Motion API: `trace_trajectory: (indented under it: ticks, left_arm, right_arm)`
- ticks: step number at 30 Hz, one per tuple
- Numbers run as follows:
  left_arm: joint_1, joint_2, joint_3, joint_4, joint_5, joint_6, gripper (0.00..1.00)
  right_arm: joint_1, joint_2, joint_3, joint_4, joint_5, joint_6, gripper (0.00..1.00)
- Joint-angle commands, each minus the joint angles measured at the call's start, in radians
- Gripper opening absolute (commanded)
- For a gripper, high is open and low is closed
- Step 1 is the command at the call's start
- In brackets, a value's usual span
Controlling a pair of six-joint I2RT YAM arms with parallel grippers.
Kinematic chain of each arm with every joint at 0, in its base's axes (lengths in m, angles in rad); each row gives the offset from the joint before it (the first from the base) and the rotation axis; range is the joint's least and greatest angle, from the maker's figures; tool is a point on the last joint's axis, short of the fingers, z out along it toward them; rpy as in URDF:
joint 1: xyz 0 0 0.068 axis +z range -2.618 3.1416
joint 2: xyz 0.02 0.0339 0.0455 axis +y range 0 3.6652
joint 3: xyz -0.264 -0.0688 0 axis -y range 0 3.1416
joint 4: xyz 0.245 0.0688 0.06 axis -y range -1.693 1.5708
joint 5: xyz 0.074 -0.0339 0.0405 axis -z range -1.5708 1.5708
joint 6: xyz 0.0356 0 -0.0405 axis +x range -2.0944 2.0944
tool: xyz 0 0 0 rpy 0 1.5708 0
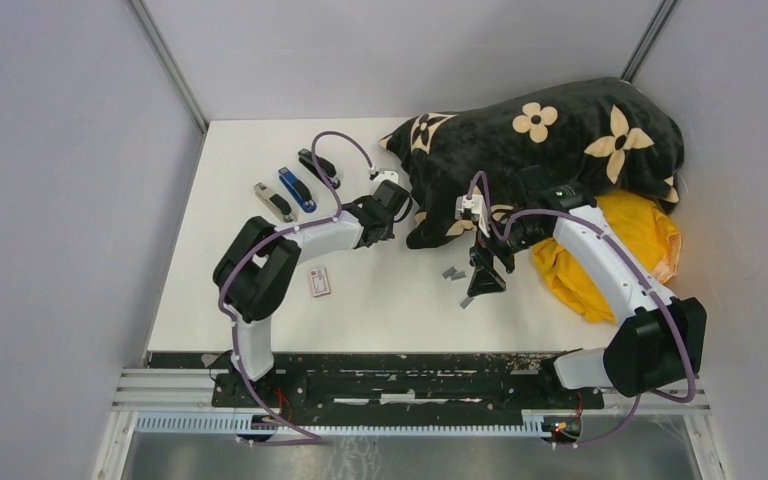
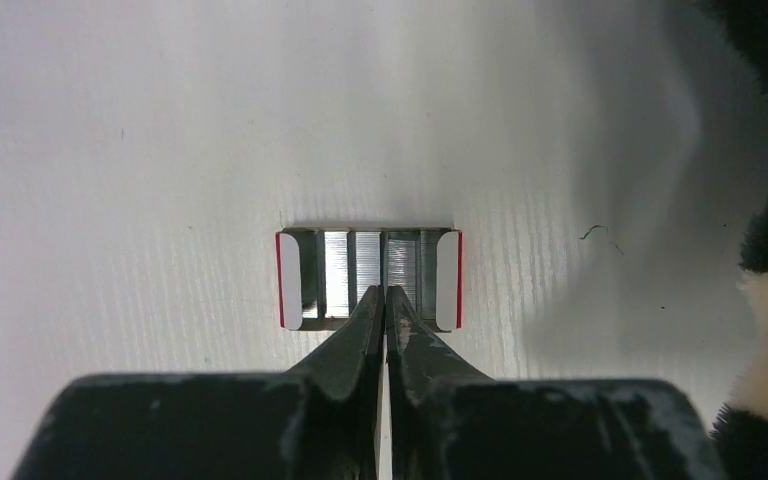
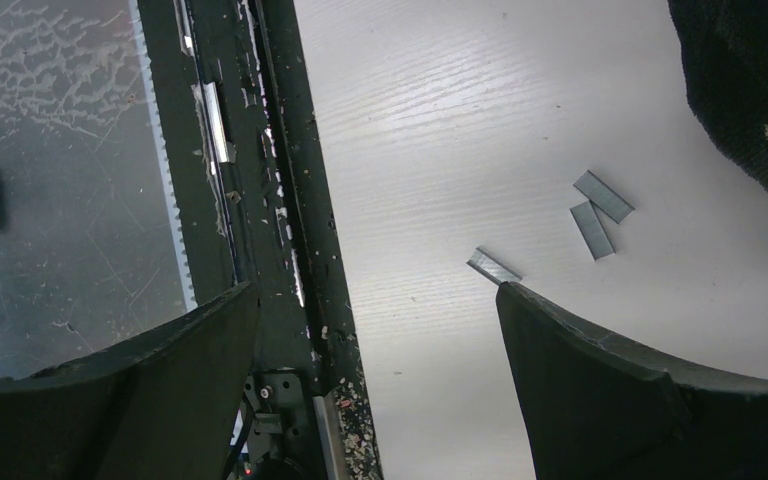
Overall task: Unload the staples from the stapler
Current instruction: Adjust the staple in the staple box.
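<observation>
Along the near edge a black rail (image 1: 410, 365) borders the tabletop (image 1: 380, 310), and the white strip just beyond it lies bare from side to side. The right claw (image 3: 375, 290) hangs there with its fingers spread wide, holding nothing. Three loose staples (image 3: 591, 229), short flat grey strips, lie on the surface: one lies below the right fingertip and two sit side by side further on, near the blanket's edge. To the left lies a small white-and-red box (image 1: 320, 282), its print too small to read, with open surface around it out to the left edge. Further back the left claw (image 2: 385, 292) is closed, its tips meeting over shiny staple strips packed in a red-edged tray (image 2: 290, 280); whether they pinch one I cannot tell. Beyond lie a grey stapler (image 1: 273, 201), a blue stapler (image 1: 297, 189) and a black stapler (image 1: 318, 166), side by side. A black flowered blanket (image 1: 560, 140) and a yellow cloth (image 1: 650, 235) crowd the far right.
</observation>
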Motion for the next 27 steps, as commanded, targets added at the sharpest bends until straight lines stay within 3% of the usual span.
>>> trace_trajectory:
  ticks: [1,27]
  left_arm:
    - [-0.004,-0.044,0.017,0.036,-0.032,0.038,0.08]
    - [0.005,-0.007,0.018,0.024,-0.011,0.018,0.08]
  right_arm:
    - [0.008,-0.001,0.043,-0.014,-0.035,-0.018,0.95]
    - [0.006,-0.003,0.043,-0.017,-0.036,-0.022,0.95]
